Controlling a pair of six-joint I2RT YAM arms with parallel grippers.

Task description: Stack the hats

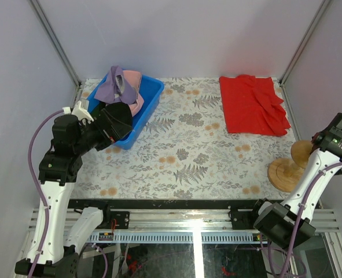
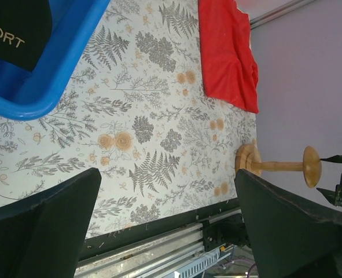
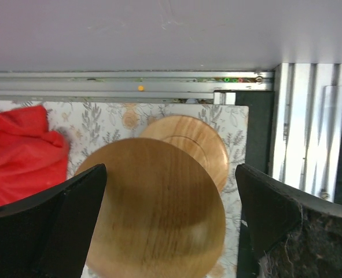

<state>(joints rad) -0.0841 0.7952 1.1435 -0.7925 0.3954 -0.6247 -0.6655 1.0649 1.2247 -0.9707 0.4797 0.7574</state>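
Spread wide and holding nothing, the right gripper [image 3: 171, 174] hangs just above the knob of the round wooden stand [image 3: 159, 214]. That stand sits by the right edge of the worktop [image 1: 182, 156], toward the near corner, so a careless swing from there could, I judge, tip it over or off the edge. Across the worktop, the left gripper [image 2: 168, 174] is likewise wide and empty, just beside the near end of the blue bin [image 1: 153, 92] at the far left corner. All the hats lie heaped in that bin, so one pinch may snag two at once, drag the bin, or crush a soft crown. Counted: one lavender cap [image 1: 106, 90], one pink cap [image 1: 135, 78], and one dark cap [image 2: 11, 29] lettered "SPORT". A fourth I cannot pick out among the dark shapes. Beyond these are one bin, one stand, and one red cloth [image 1: 252, 104] at the far right corner.
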